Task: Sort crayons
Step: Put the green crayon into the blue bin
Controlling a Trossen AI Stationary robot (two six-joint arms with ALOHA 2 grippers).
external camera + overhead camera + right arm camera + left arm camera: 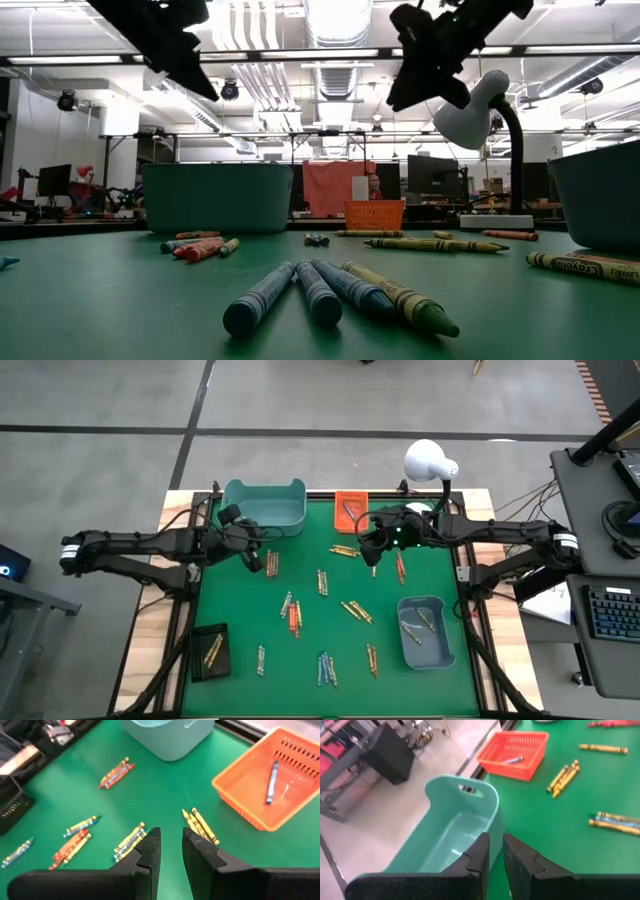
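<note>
Small paper-wrapped wax crayons (294, 616) lie in scattered clusters across a green felt table mat (230, 600). Both dark grippers hover above the mat, narrowly parted and empty. The left gripper (256, 560) hangs beside the large teal plastic bin (264, 506), the right gripper (372, 557) near the orange mesh basket (351, 505), probably poised to choose crayons.

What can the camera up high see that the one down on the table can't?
Only the high view shows the small black tray with yellow crayons inside and the grey-blue bin holding crayons. Only the low view shows the room's ceiling lights and far desks. Both show the big teal plastic bin, the orange mesh basket, the white lamp and loose crayons.
</note>
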